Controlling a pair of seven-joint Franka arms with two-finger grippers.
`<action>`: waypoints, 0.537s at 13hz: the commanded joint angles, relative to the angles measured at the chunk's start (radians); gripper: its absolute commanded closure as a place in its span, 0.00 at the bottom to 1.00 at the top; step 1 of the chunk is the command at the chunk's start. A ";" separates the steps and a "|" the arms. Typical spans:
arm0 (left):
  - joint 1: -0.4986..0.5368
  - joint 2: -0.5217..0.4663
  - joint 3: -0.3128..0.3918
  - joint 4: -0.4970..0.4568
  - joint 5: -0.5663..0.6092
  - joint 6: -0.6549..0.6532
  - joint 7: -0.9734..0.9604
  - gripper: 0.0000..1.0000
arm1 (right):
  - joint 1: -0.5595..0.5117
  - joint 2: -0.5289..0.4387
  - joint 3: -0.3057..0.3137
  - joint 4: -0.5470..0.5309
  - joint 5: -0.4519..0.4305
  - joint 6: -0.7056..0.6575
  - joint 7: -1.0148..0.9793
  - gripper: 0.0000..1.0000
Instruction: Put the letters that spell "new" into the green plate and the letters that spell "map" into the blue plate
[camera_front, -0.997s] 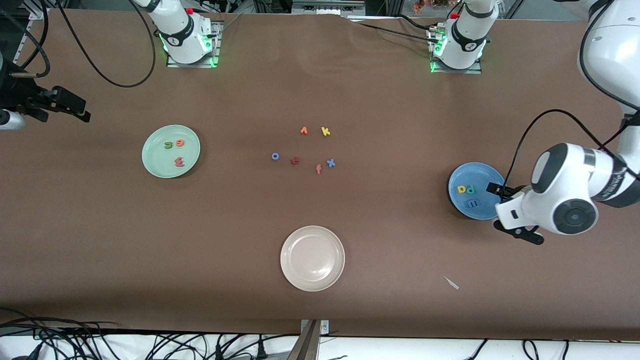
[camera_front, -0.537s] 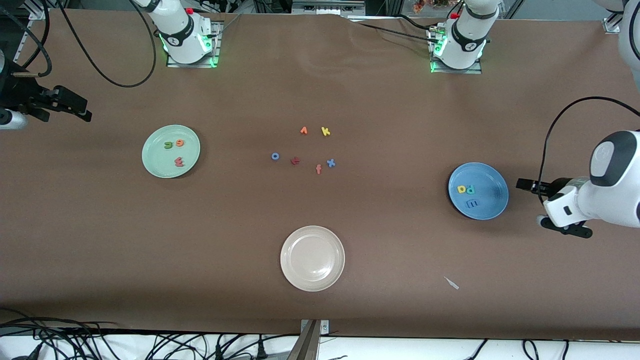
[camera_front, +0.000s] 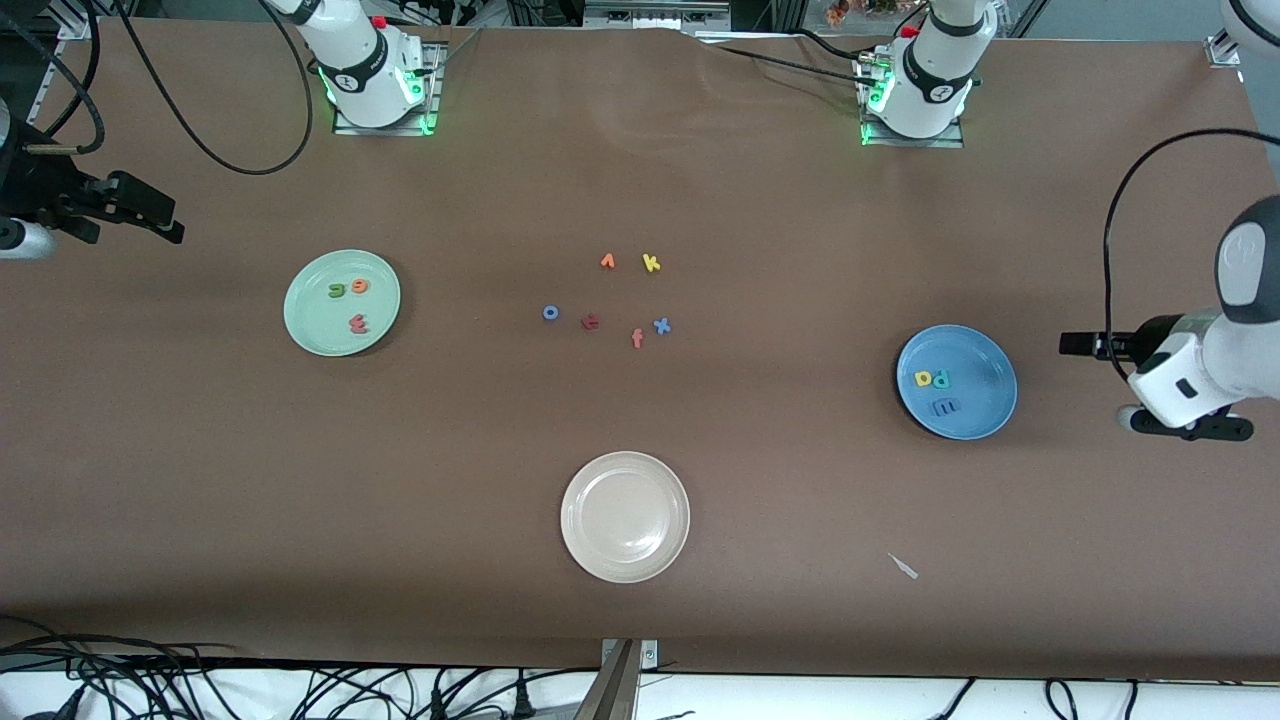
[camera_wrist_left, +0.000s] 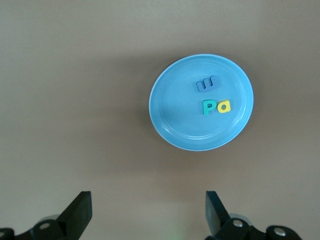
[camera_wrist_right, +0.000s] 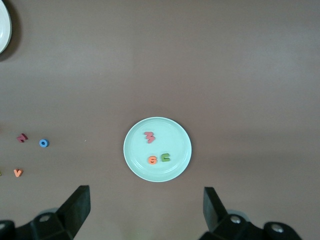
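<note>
The green plate (camera_front: 312, 322) (camera_wrist_right: 175, 134) holds the green "n" (camera_front: 337, 291) (camera_wrist_right: 165, 158), the orange "e" (camera_front: 358, 287) (camera_wrist_right: 153, 160) and the pinkish-red "w" (camera_front: 358, 323) (camera_wrist_right: 149, 136). The blue plate (camera_front: 985, 352) (camera_wrist_left: 175, 115) holds the yellow "a" (camera_front: 924, 378) (camera_wrist_left: 224, 106), the teal "p" (camera_front: 941, 379) (camera_wrist_left: 208, 107) and the blue "m" (camera_front: 944, 407) (camera_wrist_left: 208, 84). My left gripper (camera_front: 1185, 425) (camera_wrist_left: 148, 200) hangs open and empty over bare table beside the blue plate, toward the left arm's end. My right gripper (camera_wrist_right: 145, 200) waits open and empty over bare table beside the green plate, toward the right arm's end.
Loose letters lie mid-table: orange "v" (camera_front: 607, 261), yellow "k" (camera_front: 651, 263), blue "o" (camera_front: 550, 313), dark red "t" (camera_front: 591, 322), orange "f" (camera_front: 637, 339), blue "x" (camera_front: 661, 325). A cream-white plate (camera_front: 625, 516) sits nearer the front camera. A small white scrap (camera_front: 905, 567) lies nearby.
My left arm has drawn back from over the blue plate's edge toward its own end of the table, uncovering the whole plate. The right arm and all letters have not moved.
</note>
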 joint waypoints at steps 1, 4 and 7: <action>-0.157 -0.146 0.160 -0.081 -0.071 0.011 -0.010 0.00 | 0.008 -0.011 -0.006 -0.002 -0.003 -0.009 -0.003 0.00; -0.193 -0.267 0.163 -0.083 -0.120 0.011 -0.012 0.00 | 0.008 -0.011 -0.006 -0.002 -0.003 -0.009 -0.003 0.00; -0.211 -0.367 0.157 -0.077 -0.120 0.011 -0.010 0.00 | 0.008 -0.011 -0.008 -0.002 -0.003 -0.009 -0.003 0.00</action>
